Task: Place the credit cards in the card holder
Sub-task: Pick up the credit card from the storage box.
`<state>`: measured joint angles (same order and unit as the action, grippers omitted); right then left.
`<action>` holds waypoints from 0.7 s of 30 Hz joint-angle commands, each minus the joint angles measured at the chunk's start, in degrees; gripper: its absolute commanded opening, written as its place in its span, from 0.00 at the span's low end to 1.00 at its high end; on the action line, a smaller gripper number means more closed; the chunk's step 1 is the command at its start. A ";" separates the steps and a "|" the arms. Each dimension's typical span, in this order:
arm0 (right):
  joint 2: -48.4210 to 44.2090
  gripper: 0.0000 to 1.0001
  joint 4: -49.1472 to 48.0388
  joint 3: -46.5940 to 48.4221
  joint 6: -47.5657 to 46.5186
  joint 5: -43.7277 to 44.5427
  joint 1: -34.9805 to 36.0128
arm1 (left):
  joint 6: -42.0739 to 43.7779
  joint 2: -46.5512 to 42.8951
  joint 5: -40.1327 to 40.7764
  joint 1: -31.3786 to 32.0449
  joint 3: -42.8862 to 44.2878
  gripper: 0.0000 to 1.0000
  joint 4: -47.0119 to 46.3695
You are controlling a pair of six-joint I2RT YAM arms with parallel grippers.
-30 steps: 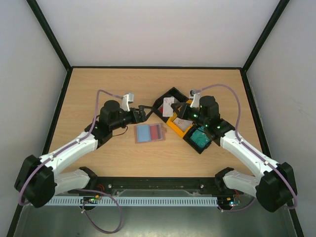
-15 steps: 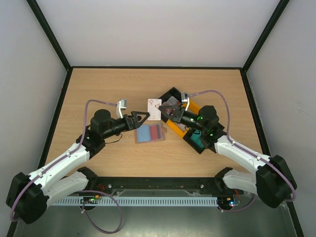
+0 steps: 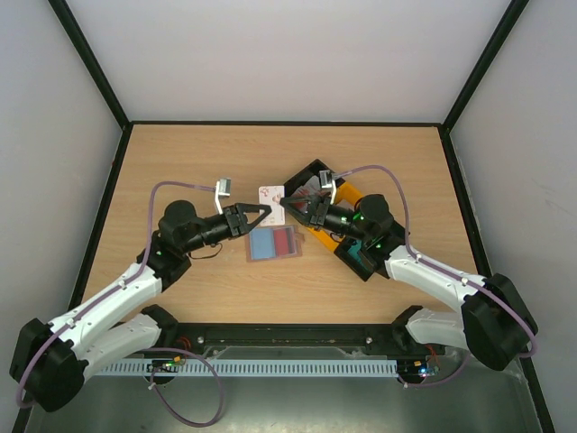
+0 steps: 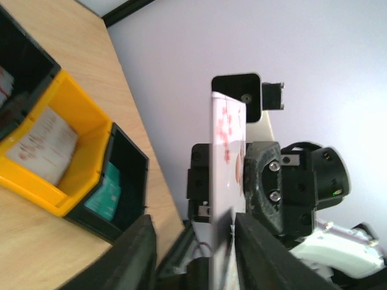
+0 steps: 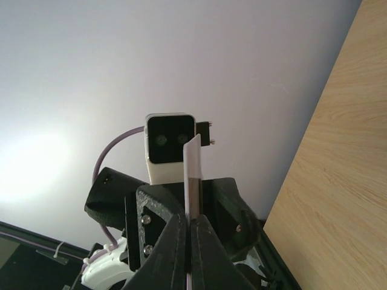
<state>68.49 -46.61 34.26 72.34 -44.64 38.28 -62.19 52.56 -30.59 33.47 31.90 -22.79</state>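
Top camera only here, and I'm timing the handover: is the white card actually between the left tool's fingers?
Observer: Yes. The left wrist view shows the white card edge-on between the fingers of the left tool, with a gap on one side.
Operator: Is the right tool gripping it?
Observer: Its wrist view shows the right tool pinched shut on the card's edge.
Operator: The arm mostly hides the trays. Contents?
Observer: The yellow tray holds a pale red-marked card; the black tray beside it holds a teal card.
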 commanded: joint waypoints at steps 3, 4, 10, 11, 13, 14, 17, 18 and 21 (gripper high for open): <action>-0.14 0.05 -1.93 2.13 0.84 -1.63 0.60 | -1.08 0.13 -3.59 -0.16 1.25 0.25 -4.98; -0.19 0.05 -1.68 2.13 0.67 -1.60 0.65 | -1.09 0.12 -3.93 -0.18 1.30 0.23 -5.30; 0.27 0.13 -0.54 2.30 -0.49 -1.05 1.01 | -1.30 0.13 -6.46 -0.18 1.47 0.10 -6.89; 0.39 0.15 -0.47 2.30 -0.67 -1.14 1.08 | -0.99 -0.02 -6.57 -0.21 1.51 0.07 -6.88; 0.23 0.18 0.17 2.26 -1.43 -0.68 1.08 | -0.62 -0.40 -6.51 -0.17 1.51 0.03 -6.71; 0.04 0.13 0.62 2.22 -1.83 -0.23 1.09 | -0.54 -0.55 -6.24 -0.21 1.44 0.03 -6.63; -0.54 0.02 2.39 2.37 -2.68 1.31 1.09 | -0.06 -0.95 -4.45 -0.29 1.55 0.02 -5.24; -0.70 0.02 4.62 2.65 -3.70 2.59 1.11 | 0.39 -0.94 -2.67 -0.26 1.71 0.02 -3.33; -0.30 0.02 8.24 2.73 -5.62 3.66 1.16 | 0.94 0.76 -1.97 -1.17 1.66 0.02 -1.52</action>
<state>68.55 -43.11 35.35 69.82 -43.53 39.11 -62.89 52.53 -34.11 33.39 31.99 -25.69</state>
